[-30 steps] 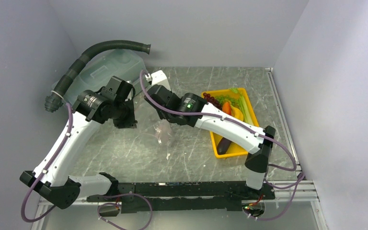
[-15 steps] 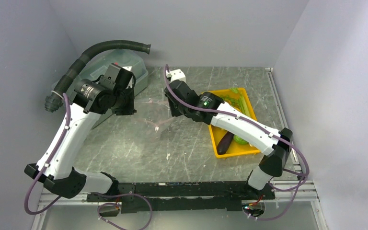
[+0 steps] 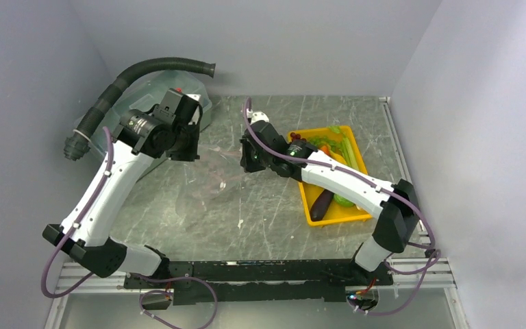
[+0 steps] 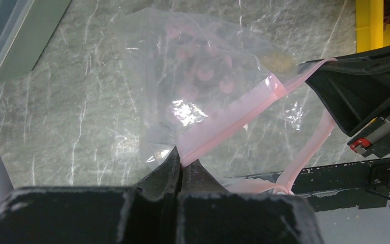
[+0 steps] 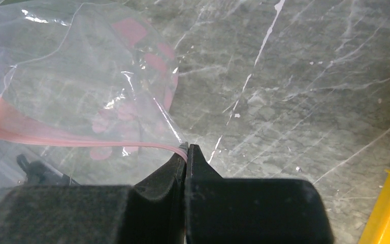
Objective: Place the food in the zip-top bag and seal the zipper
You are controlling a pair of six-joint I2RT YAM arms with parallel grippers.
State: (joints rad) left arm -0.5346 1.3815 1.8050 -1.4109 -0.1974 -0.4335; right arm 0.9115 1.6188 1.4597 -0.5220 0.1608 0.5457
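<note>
Now the zipper (image 4: pixel 233 119) stretches from left gripper (image 4: pixel 182 165) to right gripper (image 5: pixel 186 152).

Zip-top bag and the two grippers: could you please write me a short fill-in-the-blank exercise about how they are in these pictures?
1. The left gripper is shut on the ____ zipper of the zip-top bag.
2. The right gripper is ____ on the same zipper.
3. The food lies in the ____ tray.
Missing words: pink; shut; yellow
</note>
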